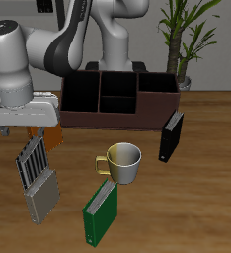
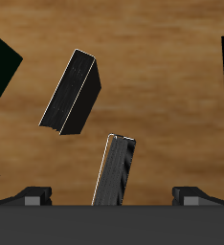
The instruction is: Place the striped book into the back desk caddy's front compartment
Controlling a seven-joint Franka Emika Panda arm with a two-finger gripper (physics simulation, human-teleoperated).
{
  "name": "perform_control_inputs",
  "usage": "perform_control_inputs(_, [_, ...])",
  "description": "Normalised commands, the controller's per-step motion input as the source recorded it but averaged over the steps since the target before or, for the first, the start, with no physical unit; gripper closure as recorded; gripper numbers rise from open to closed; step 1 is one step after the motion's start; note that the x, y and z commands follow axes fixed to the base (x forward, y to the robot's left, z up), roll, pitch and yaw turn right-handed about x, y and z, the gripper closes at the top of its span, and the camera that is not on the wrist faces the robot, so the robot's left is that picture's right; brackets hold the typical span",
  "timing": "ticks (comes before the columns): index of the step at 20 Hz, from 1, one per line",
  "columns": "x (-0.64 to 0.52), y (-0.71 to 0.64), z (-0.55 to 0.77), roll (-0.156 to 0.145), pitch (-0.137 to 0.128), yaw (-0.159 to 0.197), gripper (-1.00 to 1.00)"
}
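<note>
Simulated wooden counter (image 1: 208,203) seen from the front and above, with a white robot arm leaning over the left side from the back. End effector (image 1: 27,130) hanging directly over the striped book (image 1: 32,163). Seen from the wrist camera, fingers (image 2: 33,196) spread wide, with the striped book (image 2: 117,170) edge-on in the gap between them, touching neither. Hard to tell whether the book's lower edge rests on the counter.

Just below the striped book, nearer the front edge, a speckled grey book (image 1: 40,202). Green book (image 1: 101,213) beside it, close to the front edge, with a pale mug (image 1: 123,163) just behind it. Black book (image 1: 172,136) standing upright farther back, near one end of the back desk caddy (image 1: 108,121). Caddy long and low, reddish-brown with dark compartments, set toward the back of the counter, well apart from the striped book. Potted plant (image 1: 182,40) behind it.
</note>
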Motion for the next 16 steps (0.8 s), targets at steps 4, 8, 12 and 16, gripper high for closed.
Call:
perform_control_inputs(4, [-0.01,-0.02,-0.13,0.0,-0.005,-0.012,-1.0])
perform_control_inputs(8, [0.05,-0.03,-0.22,-0.018,0.015,-0.008,-1.0])
perform_control_inputs(12, [0.06,0.03,-0.25,-0.009,0.014,-0.011,-1.0])
perform_control_inputs(16, [0.04,0.03,-0.26,0.001,0.02,-0.011,-1.0])
